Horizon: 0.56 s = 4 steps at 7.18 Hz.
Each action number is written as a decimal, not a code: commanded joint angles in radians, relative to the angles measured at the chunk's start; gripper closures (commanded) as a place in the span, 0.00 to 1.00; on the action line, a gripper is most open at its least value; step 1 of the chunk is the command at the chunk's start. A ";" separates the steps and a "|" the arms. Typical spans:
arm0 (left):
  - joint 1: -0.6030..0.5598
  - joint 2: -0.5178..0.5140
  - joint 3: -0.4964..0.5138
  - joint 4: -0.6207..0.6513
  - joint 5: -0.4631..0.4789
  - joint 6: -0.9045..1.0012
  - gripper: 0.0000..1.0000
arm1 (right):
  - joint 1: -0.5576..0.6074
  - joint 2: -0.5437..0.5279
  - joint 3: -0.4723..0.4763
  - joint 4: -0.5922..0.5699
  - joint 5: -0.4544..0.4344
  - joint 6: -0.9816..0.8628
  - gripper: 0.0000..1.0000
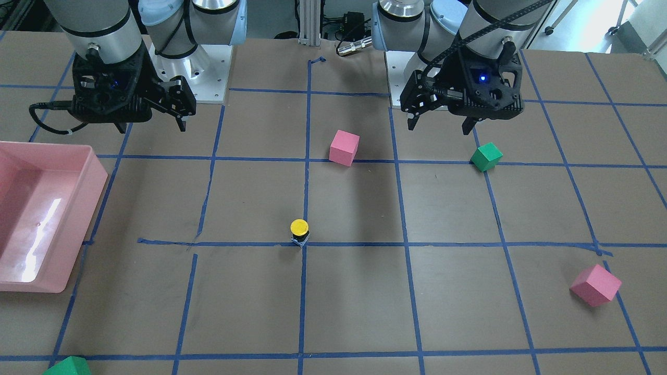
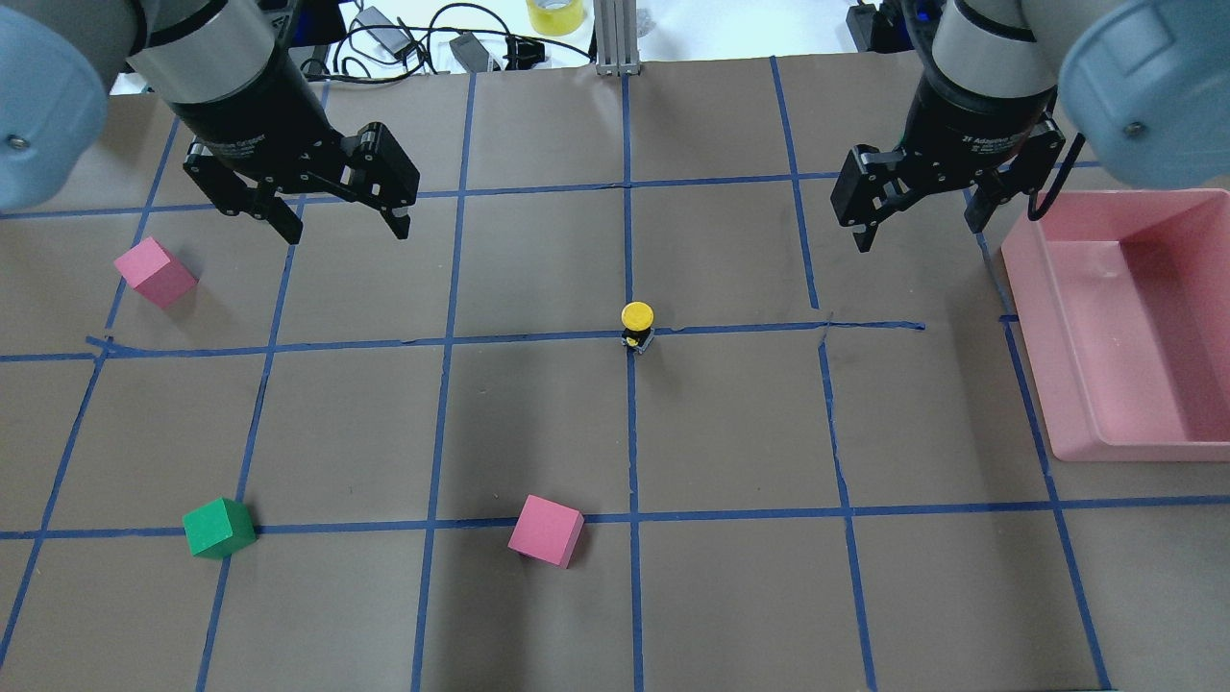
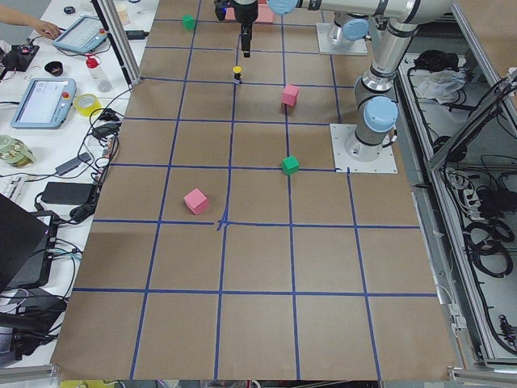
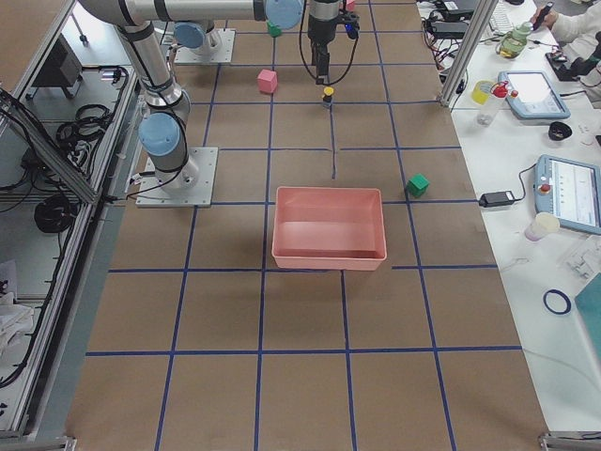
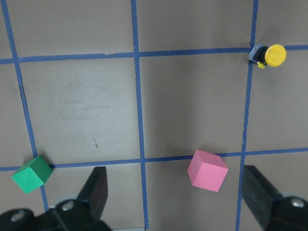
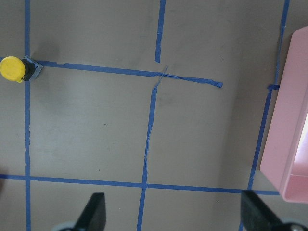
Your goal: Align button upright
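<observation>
We are looking steeply down on the desk [image 2: 538, 432] from behind and from across, along it from both ends, and closely from each wrist; all six are sharing the button [image 2: 637, 322].

The table [image 2: 730, 596] carries one button [image 2: 637, 324]. Pink cubes number two: the far pink cube [image 2: 154, 272] at the left and the near pink cube [image 2: 546, 531] by the middle. Green cubes also number two: the near green cube [image 2: 219, 528] at the left and the far green cube [image 4: 418, 185] at the right. There is one pink bin [image 2: 1124, 447]. Two pincers show, the left pincer [image 2: 346, 234] and the right pincer [image 2: 918, 235].
</observation>
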State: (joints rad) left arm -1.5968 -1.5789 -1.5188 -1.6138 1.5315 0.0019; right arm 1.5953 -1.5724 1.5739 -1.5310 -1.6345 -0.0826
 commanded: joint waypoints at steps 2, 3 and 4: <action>0.004 -0.024 -0.008 0.121 0.106 0.016 0.00 | 0.000 0.000 0.000 0.000 -0.011 -0.002 0.00; 0.003 -0.018 -0.006 0.121 0.133 0.023 0.00 | 0.000 0.000 0.000 0.000 -0.011 -0.002 0.00; 0.003 -0.020 -0.012 0.121 0.130 0.021 0.00 | 0.000 0.000 0.000 0.000 -0.011 -0.002 0.00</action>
State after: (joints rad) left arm -1.5932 -1.5985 -1.5266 -1.4981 1.6468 0.0188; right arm 1.5953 -1.5724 1.5738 -1.5309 -1.6454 -0.0842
